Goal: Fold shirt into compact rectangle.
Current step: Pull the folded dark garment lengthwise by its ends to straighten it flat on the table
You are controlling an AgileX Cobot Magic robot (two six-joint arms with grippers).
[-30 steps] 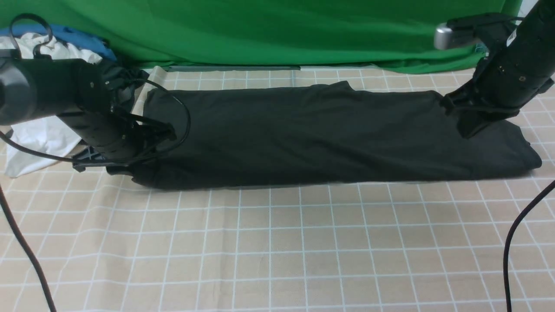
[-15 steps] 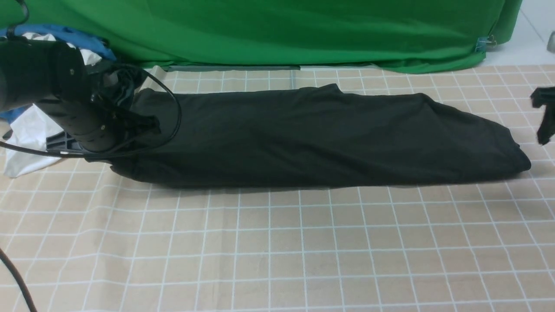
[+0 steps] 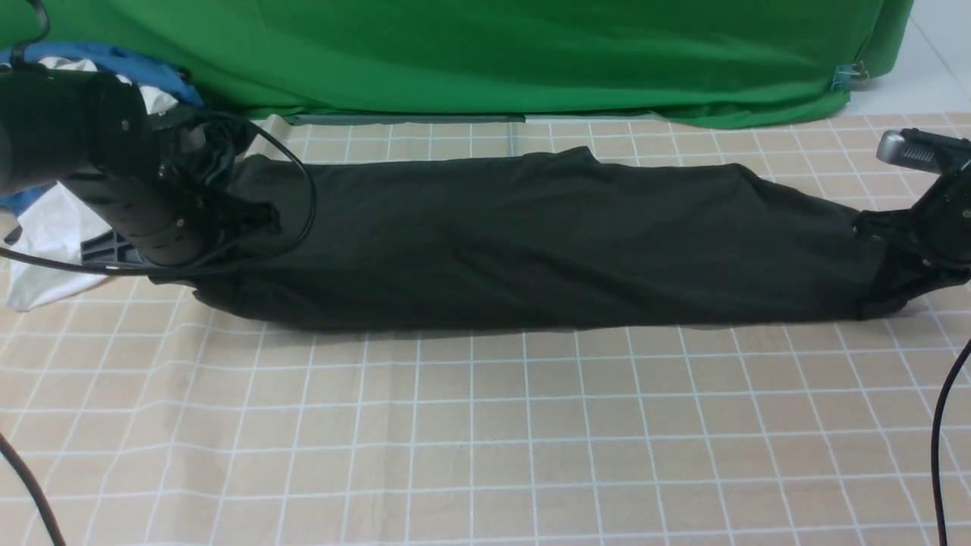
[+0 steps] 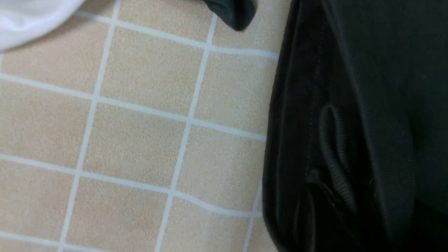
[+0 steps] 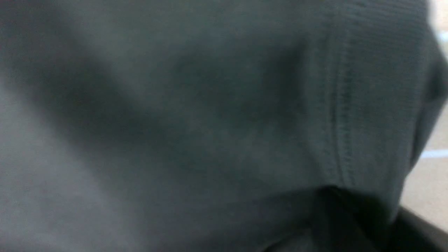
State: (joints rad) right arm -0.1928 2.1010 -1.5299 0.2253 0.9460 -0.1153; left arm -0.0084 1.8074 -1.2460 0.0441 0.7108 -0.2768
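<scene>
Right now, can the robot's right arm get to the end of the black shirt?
Probably yes. The right end effector sits right at the shirt's right end, with nothing between them, and dark fabric fills its wrist view. Whether it grips is unclear.

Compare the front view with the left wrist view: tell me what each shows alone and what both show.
Front only: the whole shirt as a long band, the left arm and right arm at its ends, the green backdrop. Left wrist only: the stitched seam along the shirt's edge, close up. Both: the shirt, the checked cloth, the white garment.
</scene>
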